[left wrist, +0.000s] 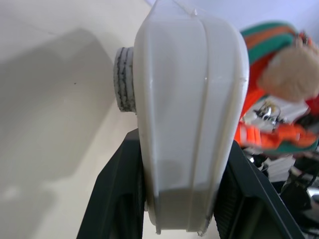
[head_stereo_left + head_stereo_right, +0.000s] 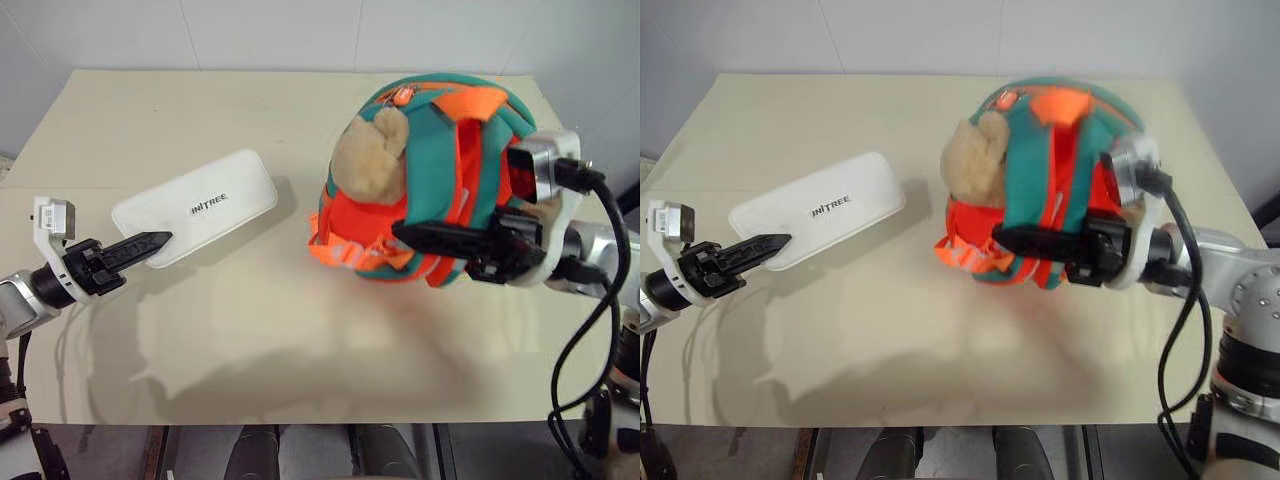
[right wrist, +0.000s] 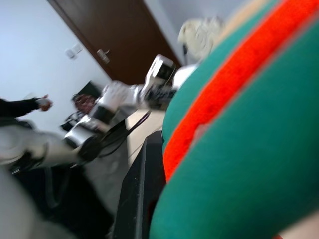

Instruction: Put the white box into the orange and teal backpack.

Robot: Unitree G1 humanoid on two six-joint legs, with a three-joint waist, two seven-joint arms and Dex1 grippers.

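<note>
A: Where's the white box (image 2: 196, 207)?

B: Left of the backpack (image 2: 440, 180), well apart, one end pinched in the left gripper (image 2: 148, 243), lifted off the table (image 2: 300, 330).

A: And the backpack?

B: The right gripper (image 2: 420, 235) is clamped on its teal strap. Both are in hand; next, open the backpack and slide the box in.

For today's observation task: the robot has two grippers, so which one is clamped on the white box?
The left gripper: its black fingers pinch one end of the white box. The right gripper is instead shut on a strap of the orange and teal backpack.
</note>
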